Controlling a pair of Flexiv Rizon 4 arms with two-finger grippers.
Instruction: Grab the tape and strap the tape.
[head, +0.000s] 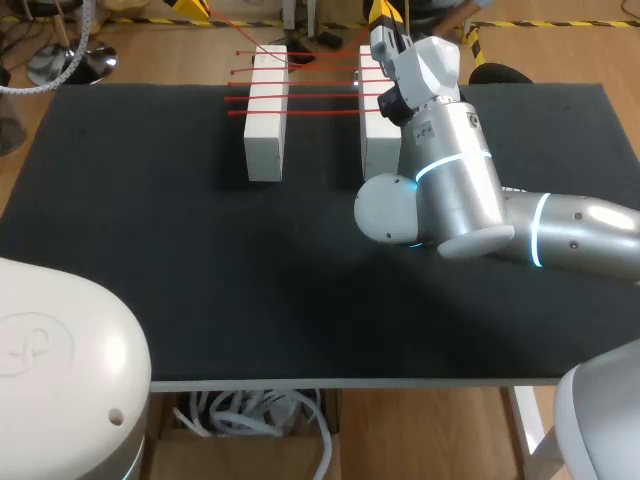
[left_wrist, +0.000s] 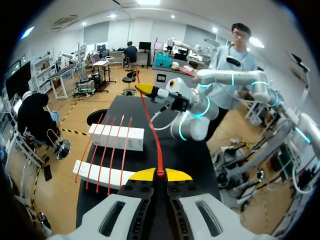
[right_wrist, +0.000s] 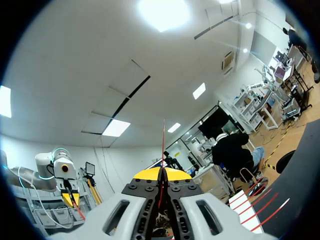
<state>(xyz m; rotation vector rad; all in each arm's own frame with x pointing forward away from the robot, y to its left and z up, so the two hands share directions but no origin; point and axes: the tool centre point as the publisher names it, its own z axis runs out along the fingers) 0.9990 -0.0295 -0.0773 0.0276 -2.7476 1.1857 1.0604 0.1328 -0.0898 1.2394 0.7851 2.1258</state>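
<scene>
A loose red tape (left_wrist: 150, 125) hangs slack from my left gripper (left_wrist: 160, 173), shut on one end, to my right gripper (left_wrist: 144, 89), shut on the other end. From above, this tape (head: 250, 40) slants over the far end of two white blocks (head: 266, 118) (head: 378, 135). Several red tapes (head: 300, 98) lie strapped across both blocks. My right gripper (head: 385, 18) hovers past the right block's far end. Only a yellow tip of my left gripper (head: 190, 8) shows beyond the table's far edge. In the right wrist view the gripper (right_wrist: 162, 172) pinches the tape (right_wrist: 163, 145) and points upward.
The black table top (head: 200, 270) stretches bare toward me in front of the blocks. My right arm's elbow (head: 430, 200) hangs over the table just right of the right block. A box of white cable (head: 250, 415) sits below the near edge.
</scene>
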